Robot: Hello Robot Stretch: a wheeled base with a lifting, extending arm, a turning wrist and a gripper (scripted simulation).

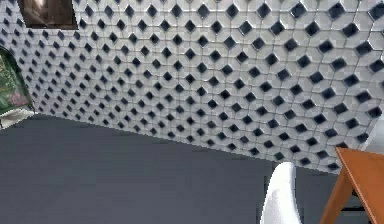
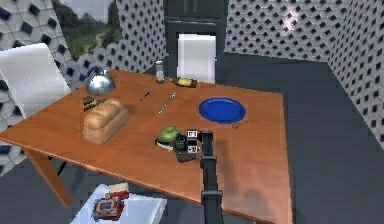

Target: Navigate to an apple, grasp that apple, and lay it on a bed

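Observation:
A small green round thing [image 2: 168, 131], apple-like in shape, lies on the wooden table [image 2: 120, 155] near its front middle. My gripper [image 2: 163, 140] is right at it, at the end of the dark arm [image 2: 210, 185] that rises from the bottom edge, with the two white marked squares [image 2: 190, 142] beside it. The green thing rests on the tabletop at the gripper's far end, so I cannot tell whether the gripper holds anything.
On the table are a loaf of bread [image 2: 105, 119], a metal kettle [image 2: 99, 83], a blue plate [image 2: 221, 109], a small bottle [image 2: 159, 69] and cutlery [image 2: 165, 102]. White chairs [image 2: 35, 75] [image 2: 196, 55] stand around it. In the forward view a patterned wall [image 1: 200, 70] faces me across dark floor, with a table corner [image 1: 362, 175] and chair [image 1: 283, 195] at the right.

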